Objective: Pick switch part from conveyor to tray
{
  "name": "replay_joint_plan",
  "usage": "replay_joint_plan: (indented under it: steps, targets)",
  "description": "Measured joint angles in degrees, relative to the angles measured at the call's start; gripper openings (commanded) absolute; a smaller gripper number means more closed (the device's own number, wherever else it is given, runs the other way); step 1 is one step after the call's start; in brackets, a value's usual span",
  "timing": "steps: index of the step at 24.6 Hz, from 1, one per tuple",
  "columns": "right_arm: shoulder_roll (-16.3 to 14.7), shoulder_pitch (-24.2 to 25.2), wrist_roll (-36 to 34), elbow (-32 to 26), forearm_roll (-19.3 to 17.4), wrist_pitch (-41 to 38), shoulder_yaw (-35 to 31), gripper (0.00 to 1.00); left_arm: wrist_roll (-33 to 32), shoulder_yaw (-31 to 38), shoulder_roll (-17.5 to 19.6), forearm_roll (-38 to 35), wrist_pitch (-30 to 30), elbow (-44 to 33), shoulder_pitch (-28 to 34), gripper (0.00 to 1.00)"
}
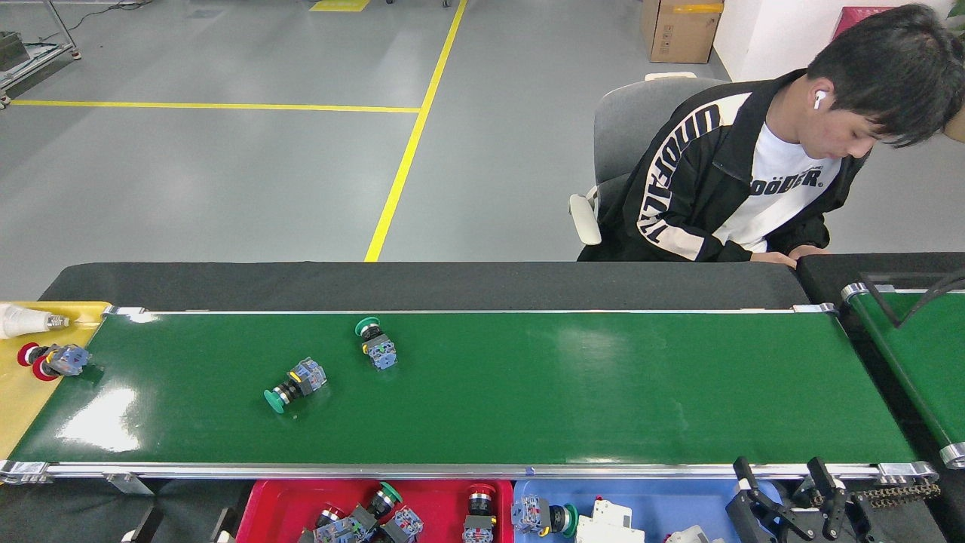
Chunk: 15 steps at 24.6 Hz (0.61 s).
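Note:
Two green-capped switch parts lie on the conveyor [528, 392]: one [295, 383] left of the middle, the other [375, 343] a little farther back. At the belt's left end a red-capped switch part [54, 360] rests against the yellow tray. The red tray [271, 501] below the front rail holds several switch parts. My right gripper [784, 484] is open and empty at the bottom right, in front of the belt's rail. Of my left gripper [183, 526] only two fingertips [147, 523] show at the bottom edge, apart, with nothing between them.
A blue tray [678, 505] right of the red one holds a switch and white parts. A yellow tray [19, 400] with a white object sits at the belt's left end. A second green belt [916, 354] stands at the right. A person [746, 173] sits behind the table.

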Motion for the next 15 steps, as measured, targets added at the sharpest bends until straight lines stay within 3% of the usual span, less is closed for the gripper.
replay_joint_plan:
  steps: [4,9,15]
  targets:
    - [0.1,0.0,0.0,0.0,0.0,0.0,0.0,0.99,-0.1,-0.7,1.6,-2.8,1.5,2.3,-4.5,1.00]
    - [0.9,0.0,-0.1,0.0,0.0,0.0,-0.1,0.99,0.2,-3.7,3.7,-10.2,5.5,16.6,-18.6,1.00]
    - [0.9,0.1,-0.1,0.2,-0.2,0.0,-1.2,0.99,0.8,-6.2,9.0,-11.3,9.7,27.7,-26.5,1.00]
